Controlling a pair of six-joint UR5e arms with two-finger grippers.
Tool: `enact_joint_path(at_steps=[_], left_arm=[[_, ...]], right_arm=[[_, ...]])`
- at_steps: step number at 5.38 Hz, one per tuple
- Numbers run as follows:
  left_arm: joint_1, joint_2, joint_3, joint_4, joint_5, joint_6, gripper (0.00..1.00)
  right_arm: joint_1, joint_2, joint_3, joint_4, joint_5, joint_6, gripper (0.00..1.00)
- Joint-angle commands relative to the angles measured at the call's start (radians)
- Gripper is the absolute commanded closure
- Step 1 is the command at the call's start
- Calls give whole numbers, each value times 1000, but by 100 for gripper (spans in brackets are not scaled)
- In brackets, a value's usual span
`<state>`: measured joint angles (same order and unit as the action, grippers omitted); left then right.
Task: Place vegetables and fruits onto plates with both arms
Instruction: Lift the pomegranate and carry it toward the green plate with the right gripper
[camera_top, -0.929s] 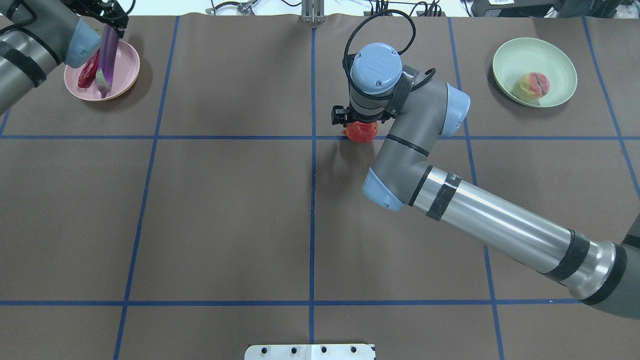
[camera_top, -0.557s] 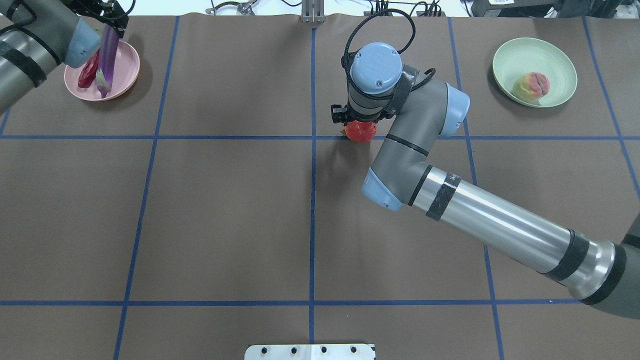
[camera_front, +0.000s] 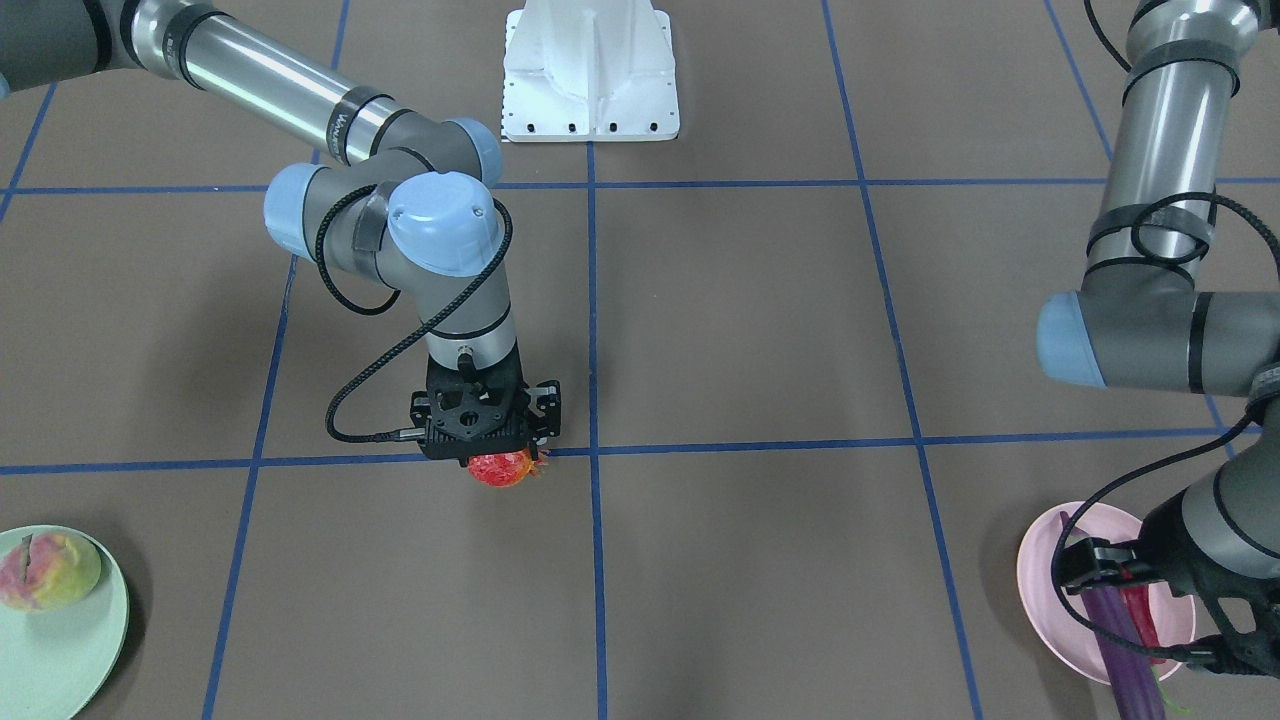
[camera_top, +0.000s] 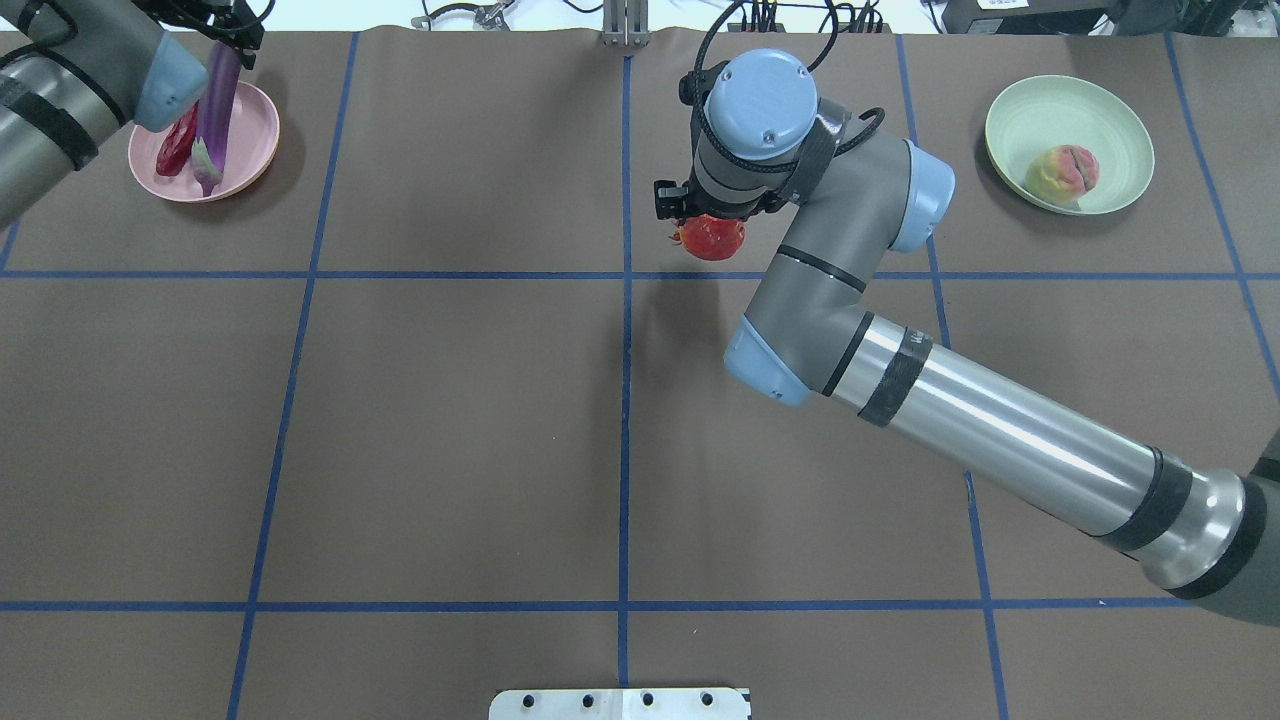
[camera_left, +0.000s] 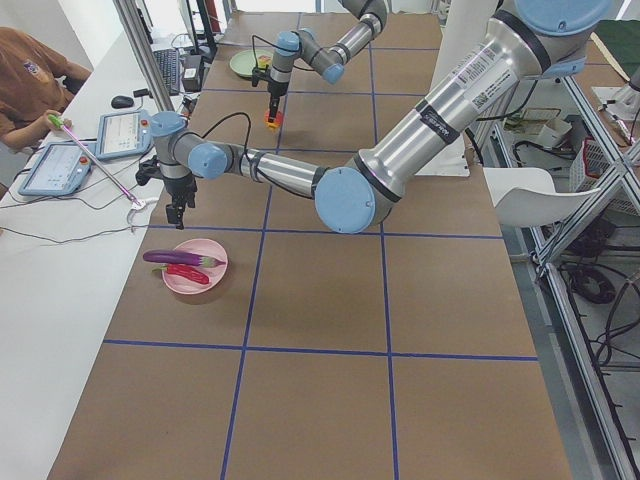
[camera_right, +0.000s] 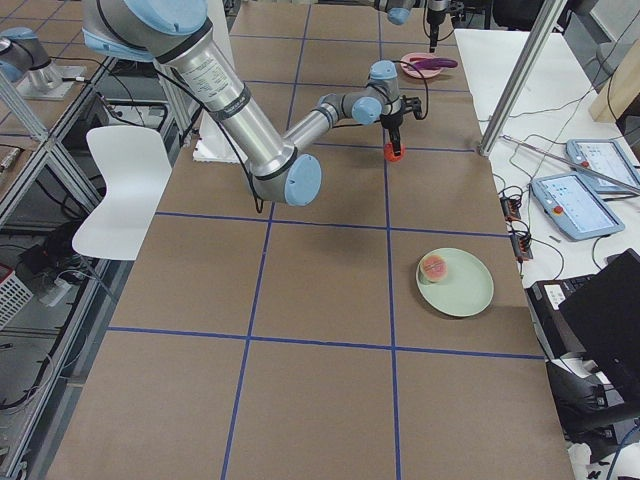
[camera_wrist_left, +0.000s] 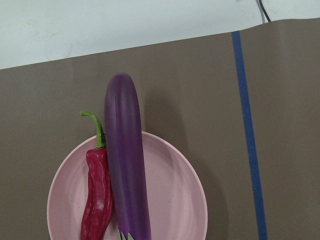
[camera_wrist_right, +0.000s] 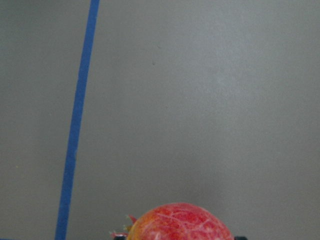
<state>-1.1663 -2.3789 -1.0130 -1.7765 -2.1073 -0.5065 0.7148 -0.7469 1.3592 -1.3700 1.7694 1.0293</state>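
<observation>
1. Pomegranate (camera_top: 711, 238) sits clenched in the right gripper (camera_front: 497, 452), which points straight down; the fruit hangs just off the brown table (camera_top: 450, 420), its shadow below it near a crossing of the blue tape lines (camera_top: 625, 400), about mid-table and towards the far side.
2. Peach (camera_top: 1062, 173) rests alone in the mint green plate (camera_top: 1040, 105) at the far right, well apart from the right gripper.
3. Eggplant (camera_wrist_left: 126, 160) lies across the pink plate (camera_wrist_left: 170, 200) at the far left, its rounded end jutting past the rim onto the table.
4. Chili pepper (camera_wrist_left: 97, 195) lies in the same plate, touching the eggplant along its side, green stem curling over the rim.
5. Left gripper (camera_left: 178, 212) hangs above the pink plate, released and empty, clear of both vegetables.
</observation>
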Motion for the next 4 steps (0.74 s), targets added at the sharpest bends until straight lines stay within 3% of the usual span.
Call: enact_joint_path(at_steps=[1,3,4], left_arm=[[42,7,-120,12,-44,-164,0],[72,76,-275,12,-74,-227,0],[77,126,-348,11,-63,-225,0]], right_arm=[[99,-21,67,-61,69,-15,100],[254,-124,139,-63,235,-174,100],[311,-187,158,-63,263,-284,100]])
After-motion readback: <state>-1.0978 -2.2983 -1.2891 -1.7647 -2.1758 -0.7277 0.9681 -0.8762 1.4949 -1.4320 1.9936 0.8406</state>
